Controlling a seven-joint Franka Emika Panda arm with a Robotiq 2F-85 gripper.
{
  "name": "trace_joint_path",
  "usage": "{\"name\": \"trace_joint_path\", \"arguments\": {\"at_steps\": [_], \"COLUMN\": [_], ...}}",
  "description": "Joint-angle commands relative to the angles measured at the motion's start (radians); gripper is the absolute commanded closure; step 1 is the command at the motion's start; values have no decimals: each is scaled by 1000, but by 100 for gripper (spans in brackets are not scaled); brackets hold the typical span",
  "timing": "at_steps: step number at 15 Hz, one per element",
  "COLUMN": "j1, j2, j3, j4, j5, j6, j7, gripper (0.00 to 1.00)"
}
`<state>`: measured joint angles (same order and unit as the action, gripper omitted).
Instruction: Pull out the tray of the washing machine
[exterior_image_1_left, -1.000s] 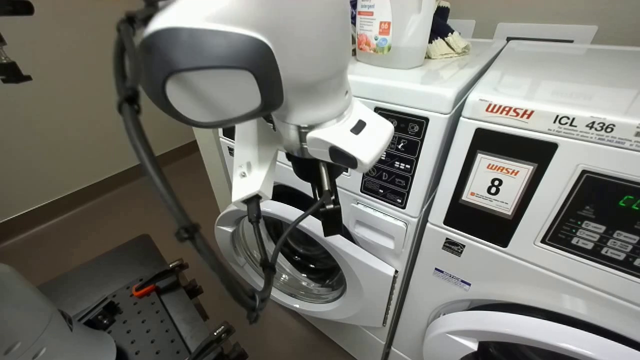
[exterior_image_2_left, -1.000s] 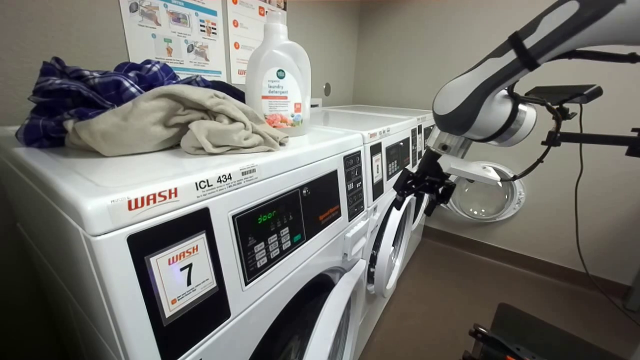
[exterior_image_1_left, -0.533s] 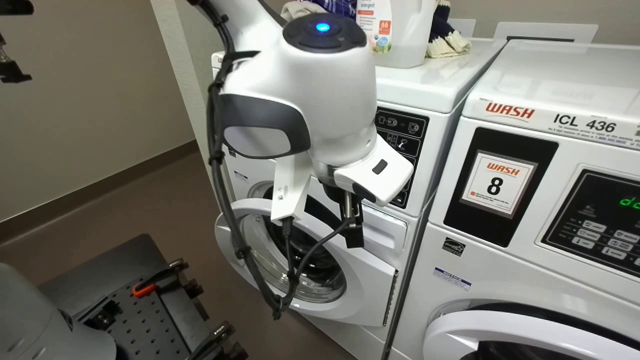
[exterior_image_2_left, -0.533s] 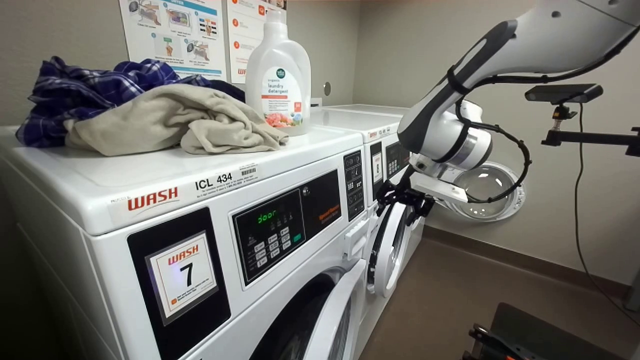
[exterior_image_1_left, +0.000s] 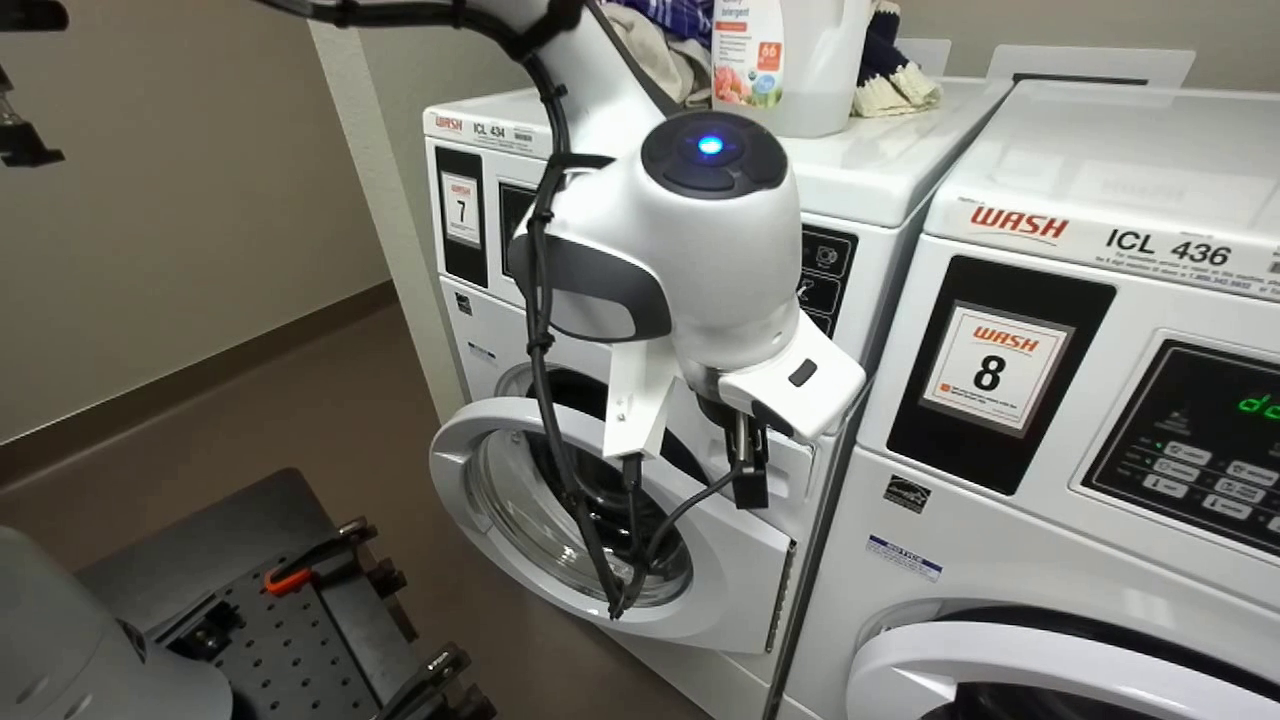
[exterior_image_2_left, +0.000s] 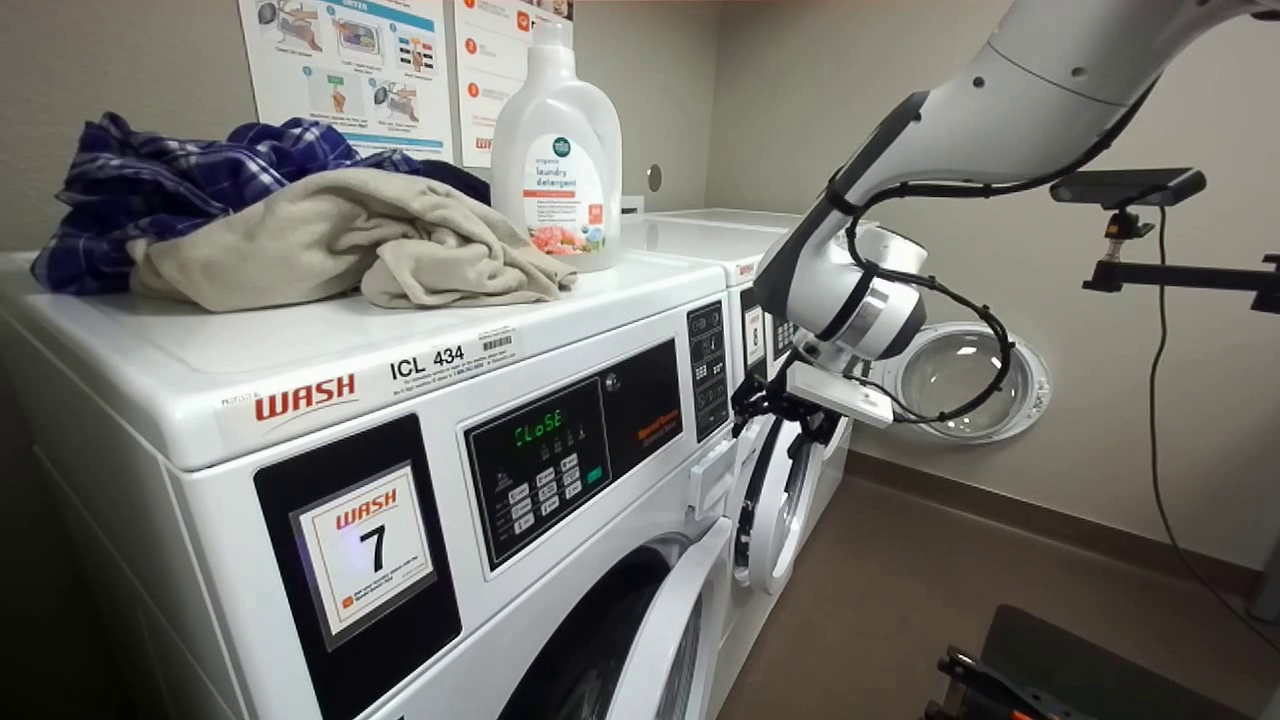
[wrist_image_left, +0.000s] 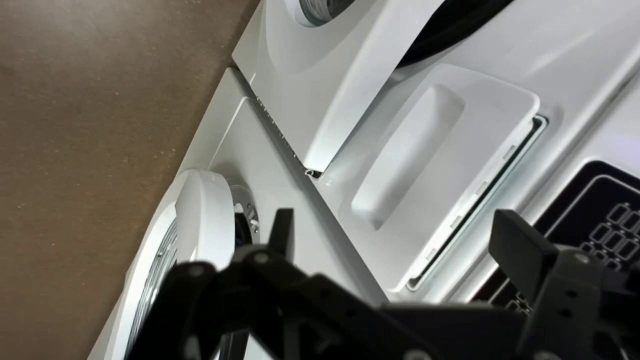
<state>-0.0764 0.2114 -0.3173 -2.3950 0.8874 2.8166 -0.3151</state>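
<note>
Wrist view: your gripper (wrist_image_left: 400, 235) stands wide, jaws well apart and holding nothing, with the tray (wrist_image_left: 450, 165) ahead, set in the front of the washing machine (exterior_image_2_left: 440, 430) near its swung-out round door (exterior_image_1_left: 720, 570). You look close, but the pull itself hasn't been made: there's no hold on the tray, and its front sits close in its slot. A thin dark gap runs along one long edge, though at this angle you can't fairly say whether it's ajar or simply built that way. What's left, as I judge it, is to come in, catch the tray, and draw it straight out. Its front looks to be smooth white plastic, a rounded rectangle with a long scooped hollow that should give you something to hook. The door pairs a glossy white ring with clear glass; the display panel (exterior_image_2_left: 535, 470) is flat and black. On top of the washing machine, a translucent bottle (exterior_image_2_left: 557, 160) stands beside crumpled beige cloth (exterior_image_2_left: 330, 240), soft and matte, and blue plaid fabric (exterior_image_2_left: 210, 195).
</note>
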Motion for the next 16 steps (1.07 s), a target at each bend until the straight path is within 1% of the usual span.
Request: {"name": "trace_joint_path", "arguments": {"at_steps": [1, 4, 8, 16], "j1": [-18, -23, -24, -34], "j2": [82, 116, 124, 143], "j3": [26, 30, 28, 34], "j4": [61, 94, 120, 115], "j5": [80, 102, 123, 188], "j6": [30, 29, 21, 36], "j7": [-54, -60, -64, -92], "gripper": [0, 0, 0, 0]}}
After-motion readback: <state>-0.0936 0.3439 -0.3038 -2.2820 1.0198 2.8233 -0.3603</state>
